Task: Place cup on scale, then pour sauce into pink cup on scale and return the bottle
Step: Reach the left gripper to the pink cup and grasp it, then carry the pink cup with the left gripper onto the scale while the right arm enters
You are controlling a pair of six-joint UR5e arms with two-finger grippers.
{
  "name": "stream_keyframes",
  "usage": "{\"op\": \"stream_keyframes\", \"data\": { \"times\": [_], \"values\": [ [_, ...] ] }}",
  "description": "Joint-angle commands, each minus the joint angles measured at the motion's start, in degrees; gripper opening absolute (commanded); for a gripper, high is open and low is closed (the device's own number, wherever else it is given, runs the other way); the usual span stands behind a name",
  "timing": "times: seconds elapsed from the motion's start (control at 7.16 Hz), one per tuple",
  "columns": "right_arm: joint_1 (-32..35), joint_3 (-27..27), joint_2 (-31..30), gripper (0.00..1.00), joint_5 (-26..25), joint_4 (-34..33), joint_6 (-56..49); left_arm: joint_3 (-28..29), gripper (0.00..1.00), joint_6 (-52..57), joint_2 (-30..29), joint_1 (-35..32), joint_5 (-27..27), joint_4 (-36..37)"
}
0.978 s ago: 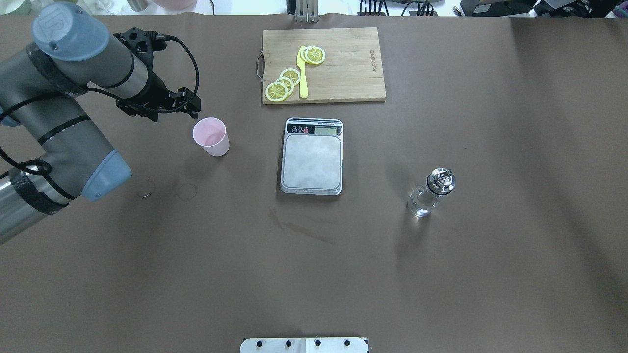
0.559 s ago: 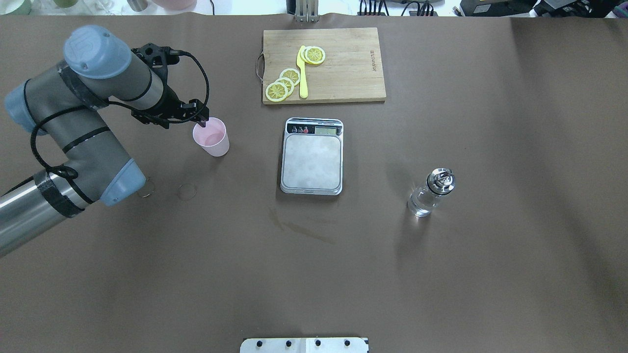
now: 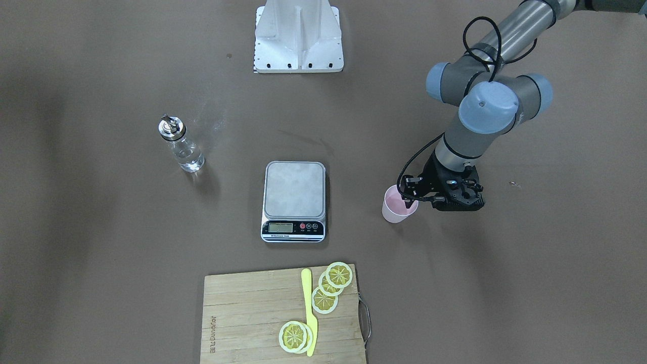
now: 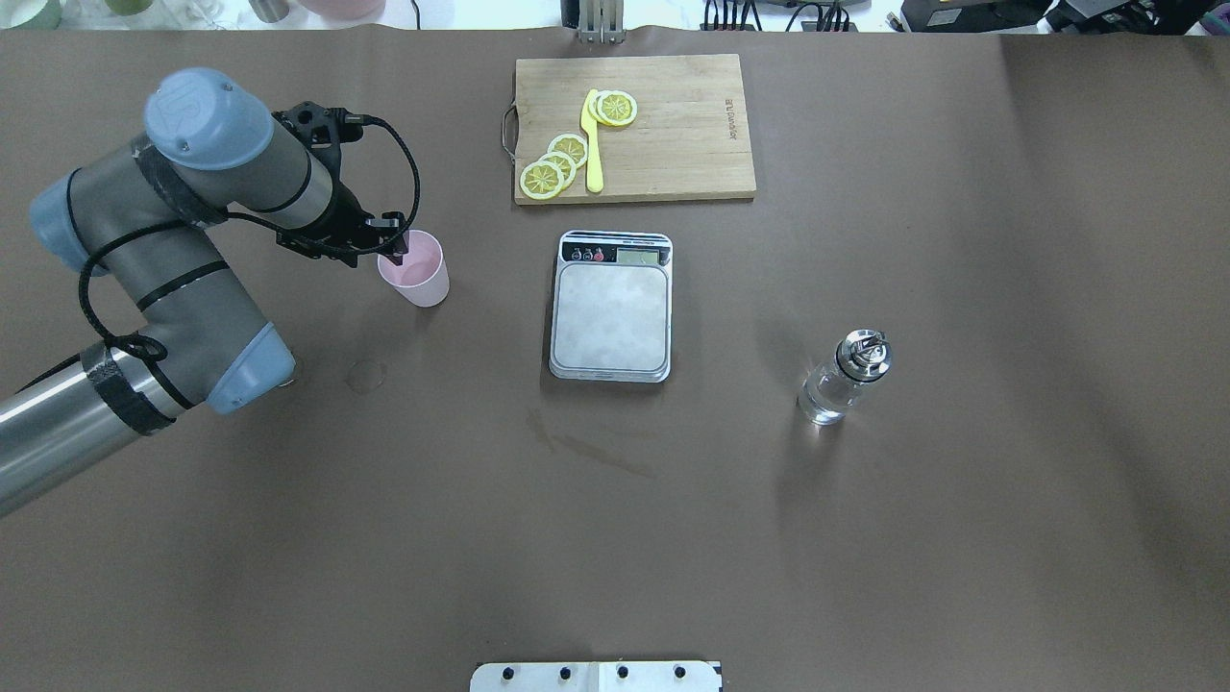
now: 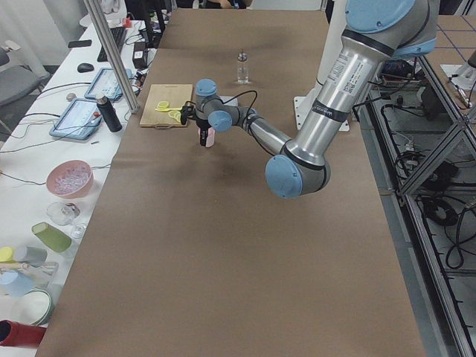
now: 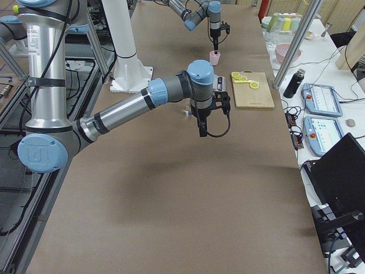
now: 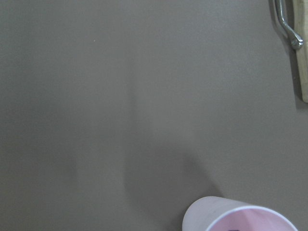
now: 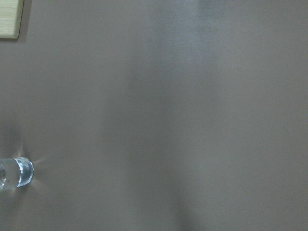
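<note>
Left gripper (image 4: 392, 255) dips one finger inside the small pale pink plastic cup (image 4: 423, 279) (clamped or not, cannot tell) for a rim-pinch lift.

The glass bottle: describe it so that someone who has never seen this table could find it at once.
On the brown table, find the grey scale in the middle. On its side away from the pink cup, the bottle stands alone, upright. It alone is clear glass, with a shiny metal spout.
</note>
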Motion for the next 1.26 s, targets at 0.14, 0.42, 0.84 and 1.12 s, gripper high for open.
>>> {"op": "stream_keyframes", "data": {
  "times": [0.14,0.42,0.84,1.12],
  "values": [
    [-0.5,0.0,1.9,1.00,-0.8,0.0,0.0,-0.3,0.00,-3.4,-0.4,0.7,-1.7,0.4],
    [-0.5,-0.1,3.6,1.00,-0.4,0.6,-0.9,-1.1,0.00,-2.4,-3.2,-5.0,-8.6,9.1],
    [-2.4,0.0,3.7,1.00,-0.9,11.4,1.1,-0.8,0.00,-5.0,-15.3,-6.3,-9.9,23.6],
    [-8.0,0.1,3.3,1.00,-7.1,24.3,12.1,-0.8,0.00,-13.5,-18.6,-3.6,-9.7,24.1]
  ]
}}
